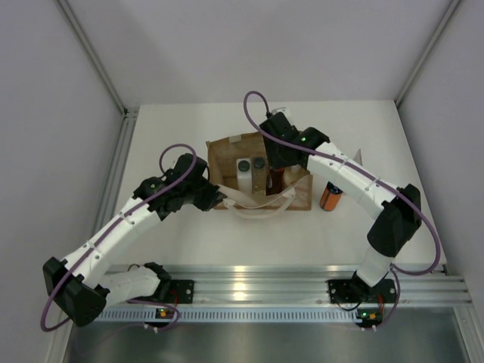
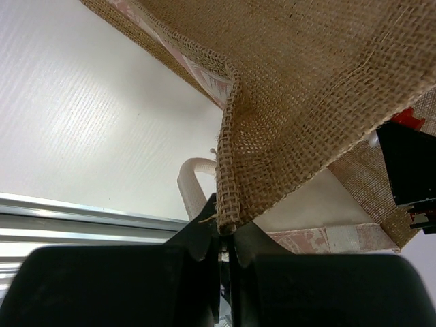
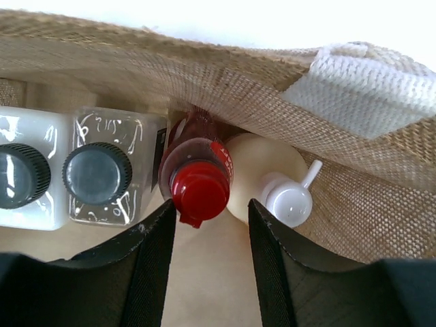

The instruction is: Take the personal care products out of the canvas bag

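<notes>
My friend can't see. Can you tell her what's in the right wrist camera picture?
The open right gripper hangs over a red bottle standing inside the bag. Next to it stand a cream bottle on one side and a clear bottle and a white bottle on the other.

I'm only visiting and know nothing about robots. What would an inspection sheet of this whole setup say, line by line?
Surface: white table.
Job's things: canvas bag open mid-table, holding a white bottle, clear bottle, red bottle and cream bottle; orange bottle on the table outside the bag.
Clutter: nothing seen.
Grippers: left gripper shut on the bag's edge; right gripper open inside the bag, one finger either side of the red bottle's cap.
Cables: a purple cable loops along each arm.
Surroundings: pale walls; metal rail at the near edge.
</notes>
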